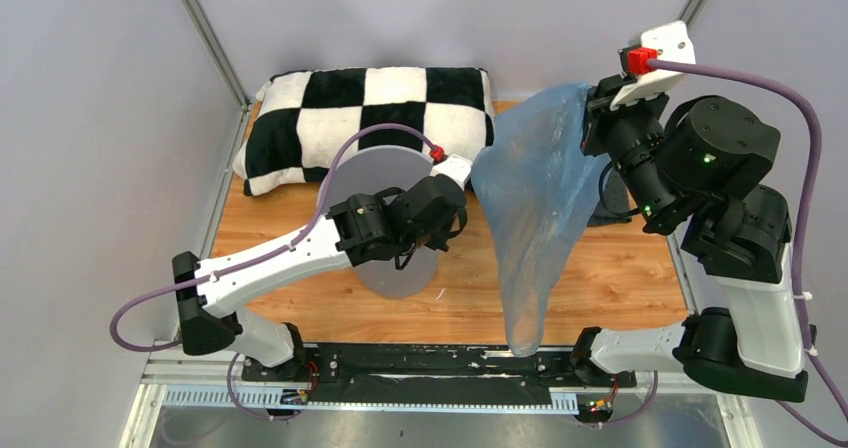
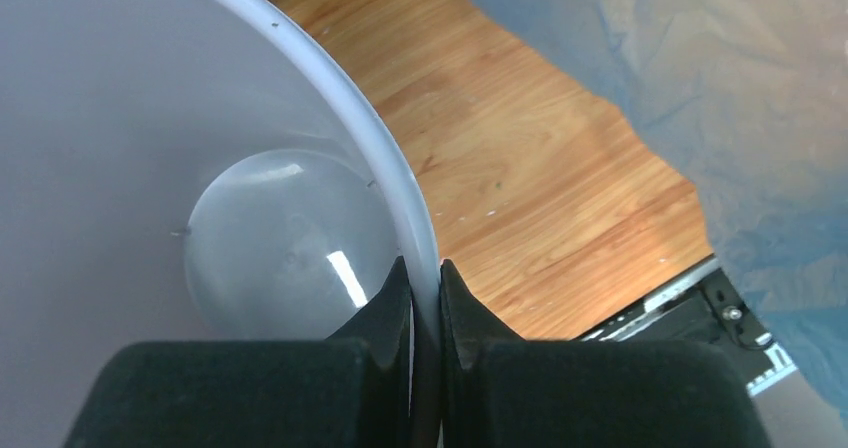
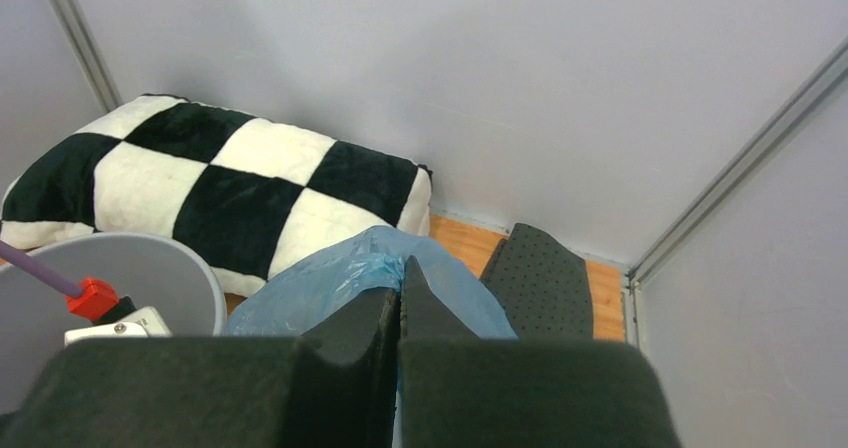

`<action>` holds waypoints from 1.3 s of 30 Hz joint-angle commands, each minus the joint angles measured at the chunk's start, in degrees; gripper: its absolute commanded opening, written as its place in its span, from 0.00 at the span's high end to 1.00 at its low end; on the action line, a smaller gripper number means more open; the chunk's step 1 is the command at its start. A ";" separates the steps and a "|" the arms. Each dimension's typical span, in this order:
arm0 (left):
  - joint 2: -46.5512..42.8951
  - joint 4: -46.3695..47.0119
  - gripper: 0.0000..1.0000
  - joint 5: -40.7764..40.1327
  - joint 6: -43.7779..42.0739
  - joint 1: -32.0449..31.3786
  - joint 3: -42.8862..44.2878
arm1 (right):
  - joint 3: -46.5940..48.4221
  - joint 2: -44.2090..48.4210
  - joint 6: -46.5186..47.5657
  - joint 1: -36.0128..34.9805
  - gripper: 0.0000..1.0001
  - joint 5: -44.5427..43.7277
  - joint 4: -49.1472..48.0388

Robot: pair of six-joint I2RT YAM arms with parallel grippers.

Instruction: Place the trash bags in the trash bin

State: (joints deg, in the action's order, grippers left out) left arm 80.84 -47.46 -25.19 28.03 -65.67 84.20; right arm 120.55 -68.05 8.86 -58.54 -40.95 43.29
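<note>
The light-grey trash bin (image 1: 385, 173) stands upright on the wooden table in the top view, its mouth facing up. My left gripper (image 1: 455, 173) is shut on the bin's rim (image 2: 400, 183), one finger inside and one outside; the left wrist view looks down into the bin's round bottom. The light-blue trash bag (image 1: 535, 203) hangs from my right gripper (image 1: 590, 108), which is shut on its top edge (image 3: 375, 268) and holds it high to the right of the bin. The bag's lower end reaches the table's front edge. It also fills the right of the left wrist view (image 2: 760, 98).
A black-and-white checkered pillow (image 1: 365, 118) lies along the back wall behind the bin. A dark grey dotted mat (image 3: 540, 278) lies at the back right, under my right arm. Grey walls and frame posts close in the table.
</note>
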 commanded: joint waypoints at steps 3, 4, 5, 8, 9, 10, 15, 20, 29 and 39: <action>3.17 10.68 1.00 8.27 2.13 -1.21 2.44 | 1.99 1.73 3.84 -0.68 1.00 -4.69 -0.95; 3.67 11.32 1.00 9.14 2.18 -1.29 2.84 | 1.97 1.99 4.39 -0.69 1.00 -5.31 -1.44; 4.38 11.56 0.98 9.75 2.15 -1.38 3.58 | 1.95 2.16 5.07 -0.69 1.00 -5.93 -2.08; 5.80 11.95 0.92 10.81 1.69 -2.00 5.48 | 2.37 2.73 6.98 -0.69 1.00 -7.15 -3.98; 5.90 12.22 0.85 10.86 1.72 -2.09 5.60 | 2.67 2.79 7.49 -0.69 1.00 -7.34 -4.46; 5.71 12.58 0.82 10.94 1.72 -2.17 5.62 | 2.96 2.77 8.01 -0.69 1.00 -7.59 -5.16; 2.91 13.44 0.68 8.97 1.21 -2.21 5.57 | 4.46 2.44 10.67 -0.69 1.00 -7.68 -7.98; 0.78 13.74 0.58 8.44 0.33 -2.24 5.44 | 4.33 2.62 12.10 -0.69 1.00 -6.71 -10.86; -6.24 15.28 0.51 4.80 -1.76 -2.15 4.40 | 6.33 2.17 16.17 -0.69 1.00 0.99 -19.07; -16.65 12.98 0.44 -6.63 -7.97 -1.87 3.11 | 5.13 1.62 6.42 -0.67 1.00 23.98 -28.19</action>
State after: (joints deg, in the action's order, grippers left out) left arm 67.16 -33.85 -24.62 23.90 -67.64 88.16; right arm 125.40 -65.58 20.34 -58.54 -28.56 21.26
